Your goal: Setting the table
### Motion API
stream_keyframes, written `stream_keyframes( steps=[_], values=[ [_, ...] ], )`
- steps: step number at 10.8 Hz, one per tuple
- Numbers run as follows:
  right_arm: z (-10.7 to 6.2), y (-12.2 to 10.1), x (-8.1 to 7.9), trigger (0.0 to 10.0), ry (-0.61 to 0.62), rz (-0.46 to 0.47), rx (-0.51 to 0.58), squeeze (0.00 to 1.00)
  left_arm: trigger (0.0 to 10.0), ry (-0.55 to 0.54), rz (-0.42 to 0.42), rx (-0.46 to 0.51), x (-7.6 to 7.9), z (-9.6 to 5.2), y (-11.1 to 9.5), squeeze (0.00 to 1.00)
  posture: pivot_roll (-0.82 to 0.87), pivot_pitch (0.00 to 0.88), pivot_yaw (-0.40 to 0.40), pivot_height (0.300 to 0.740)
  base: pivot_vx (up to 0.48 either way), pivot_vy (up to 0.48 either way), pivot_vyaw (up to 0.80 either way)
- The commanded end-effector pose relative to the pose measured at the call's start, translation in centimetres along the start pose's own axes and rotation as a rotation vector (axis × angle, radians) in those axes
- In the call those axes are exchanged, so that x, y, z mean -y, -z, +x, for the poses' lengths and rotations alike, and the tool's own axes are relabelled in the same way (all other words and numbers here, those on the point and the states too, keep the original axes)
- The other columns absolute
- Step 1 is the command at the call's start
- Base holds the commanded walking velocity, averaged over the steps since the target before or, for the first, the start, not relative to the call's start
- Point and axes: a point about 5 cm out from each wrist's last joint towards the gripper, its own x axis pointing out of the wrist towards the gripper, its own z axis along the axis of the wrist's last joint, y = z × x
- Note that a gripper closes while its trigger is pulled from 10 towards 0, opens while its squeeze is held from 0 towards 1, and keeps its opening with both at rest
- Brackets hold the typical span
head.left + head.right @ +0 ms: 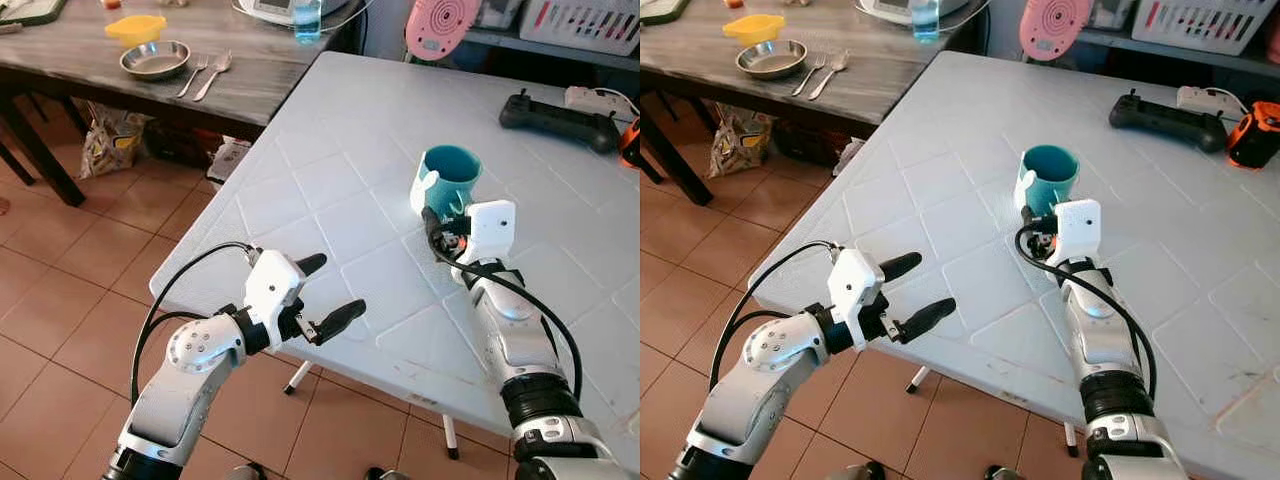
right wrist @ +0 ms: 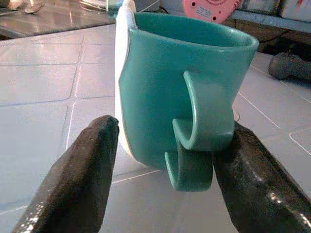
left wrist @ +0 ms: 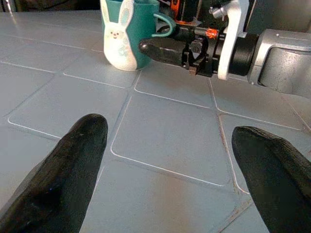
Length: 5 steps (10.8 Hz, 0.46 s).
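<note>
A teal mug (image 1: 447,178) with a white bunny on its side (image 3: 129,34) stands upright on the white plastic table (image 1: 340,130). My right gripper (image 1: 445,222) reaches it from the near side. Its fingers are open, one on each side of the mug's handle (image 2: 192,141). The right finger (image 2: 252,184) looks close against the handle, and the other finger (image 2: 77,179) stands a little apart from the mug. My left gripper (image 1: 338,285) hovers open and holds nothing at the table's near left edge, pointing toward the mug.
A black game controller (image 1: 558,120) and an orange object (image 1: 632,140) lie at the white table's far right. Beyond it, a dark wooden table carries a metal bowl (image 1: 154,60), a yellow dish (image 1: 135,28), a fork and spoon (image 1: 205,75) and a blue cup (image 1: 307,20).
</note>
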Motion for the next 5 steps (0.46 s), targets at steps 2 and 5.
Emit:
stream_keyframes(
  steps=[2,5],
  values=[
    [0.41,-0.4,-0.16,0.0,-0.004,-0.016,0.022,0.0,10.0,0.004,-0.005,0.002,0.23,-0.11,-0.17,0.0,0.24,0.185,-0.003,0.74,0.0,0.0,0.0],
    [0.67,-0.59,-0.29,0.0,0.0,-0.013,0.038,0.0,10.0,0.001,-0.006,-0.003,0.29,-0.28,-0.11,0.0,0.24,0.188,-0.003,0.74,0.0,0.0,0.0]
  ],
)
